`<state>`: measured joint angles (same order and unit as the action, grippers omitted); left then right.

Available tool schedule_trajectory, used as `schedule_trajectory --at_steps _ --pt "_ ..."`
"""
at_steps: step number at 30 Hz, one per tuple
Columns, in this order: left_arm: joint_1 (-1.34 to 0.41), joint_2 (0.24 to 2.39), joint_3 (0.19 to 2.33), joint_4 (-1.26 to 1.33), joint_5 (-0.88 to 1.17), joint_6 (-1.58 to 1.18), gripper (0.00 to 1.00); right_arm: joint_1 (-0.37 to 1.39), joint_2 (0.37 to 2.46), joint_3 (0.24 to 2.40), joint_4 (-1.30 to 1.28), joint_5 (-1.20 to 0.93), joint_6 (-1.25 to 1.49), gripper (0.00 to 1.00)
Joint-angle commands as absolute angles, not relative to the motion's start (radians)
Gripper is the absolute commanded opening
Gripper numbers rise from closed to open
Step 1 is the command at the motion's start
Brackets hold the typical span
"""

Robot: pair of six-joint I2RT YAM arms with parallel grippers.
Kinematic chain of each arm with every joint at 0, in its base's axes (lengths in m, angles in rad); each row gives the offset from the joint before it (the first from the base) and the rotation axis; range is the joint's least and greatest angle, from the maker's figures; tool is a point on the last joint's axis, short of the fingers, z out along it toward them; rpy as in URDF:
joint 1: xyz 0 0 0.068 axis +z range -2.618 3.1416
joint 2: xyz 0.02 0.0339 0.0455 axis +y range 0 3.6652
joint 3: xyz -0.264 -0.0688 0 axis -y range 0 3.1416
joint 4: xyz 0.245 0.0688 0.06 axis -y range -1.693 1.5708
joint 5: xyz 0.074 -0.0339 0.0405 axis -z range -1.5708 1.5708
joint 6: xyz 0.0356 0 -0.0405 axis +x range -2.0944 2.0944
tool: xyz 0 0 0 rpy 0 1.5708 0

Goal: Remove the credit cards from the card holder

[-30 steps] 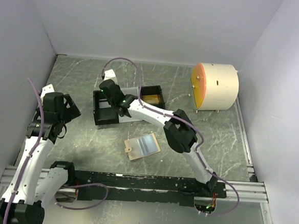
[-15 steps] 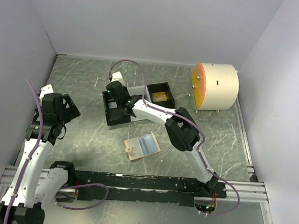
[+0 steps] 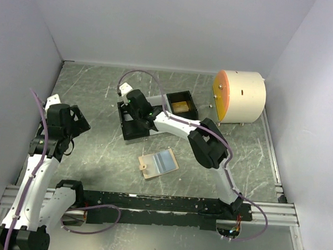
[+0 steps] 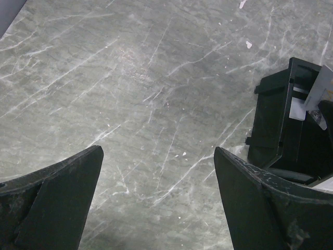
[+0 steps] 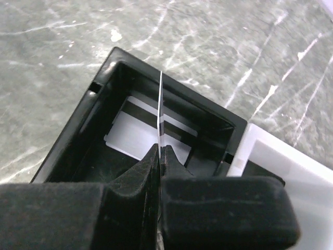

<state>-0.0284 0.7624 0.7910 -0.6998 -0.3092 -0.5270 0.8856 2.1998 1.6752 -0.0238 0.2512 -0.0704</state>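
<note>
Grey-green marbled tabletop (image 3: 100,92) fills the cell between plain white walls, and the right gripper (image 5: 160,153) hovers far out over it, clamped tight on a thin card (image 5: 160,99) that shows edge-on to my wrist camera. I have it pinched by its near end so that most of it projects past the fingertips, which lets me aim it edge-first. Directly ahead of the gripper is the end black compartment of the tray (image 5: 78,130), and on its floor, just beyond the fingertips, a pale card (image 5: 127,138) seems to lie flat. I judge I am poised here to let the held one drop in on top of it. Off to the gripper's right, in the tray's opposite end compartment, sits a gold card (image 3: 181,108). Behind the gripper, back toward the arm bases and well apart from the tray, the card holder (image 3: 159,163) lies spread open with its pale blue inside up, so the slots can be reached. Whether any card remains in it I cannot tell from above. The left gripper (image 4: 157,156) hangs with its fingers spread wide and nothing between them, bare table beneath and the tray off to its right. I hold it aside, clear of the right arm's path. A cream drum (image 3: 240,97) with an orange face stands far to the right gripper's right, no part of this job.
</note>
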Motion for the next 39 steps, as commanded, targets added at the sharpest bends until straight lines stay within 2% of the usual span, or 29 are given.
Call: schedule_trajectory --at_steps 1,8,14,30,35,36,38,39 --pt "-0.020 0.762 0.785 -0.663 -0.289 -0.508 1.00 0.884 2.167 1.649 0.049 0.151 -0.259 0.00" --pt "-0.020 0.768 0.786 -0.657 -0.276 -0.501 1.00 0.879 2.148 1.573 0.136 0.119 -0.486 0.00" --pt "-0.019 0.774 0.786 -0.655 -0.272 -0.499 1.00 0.880 2.191 1.594 0.135 0.151 -0.634 0.00" --pt "-0.018 0.805 0.791 -0.652 -0.266 -0.491 1.00 0.894 2.296 1.649 0.090 0.187 -0.726 0.06" --pt "-0.018 0.812 0.790 -0.650 -0.262 -0.489 1.00 0.896 2.321 1.697 0.030 0.190 -0.688 0.12" --pt "-0.019 0.813 0.790 -0.650 -0.262 -0.488 1.00 0.895 2.325 1.711 0.011 0.188 -0.679 0.15" --pt "-0.018 0.813 0.790 -0.650 -0.262 -0.488 1.00 0.896 2.332 1.731 -0.014 0.178 -0.663 0.28" --pt "-0.018 0.813 0.790 -0.650 -0.261 -0.488 1.00 0.894 2.335 1.738 -0.023 0.175 -0.656 0.30"
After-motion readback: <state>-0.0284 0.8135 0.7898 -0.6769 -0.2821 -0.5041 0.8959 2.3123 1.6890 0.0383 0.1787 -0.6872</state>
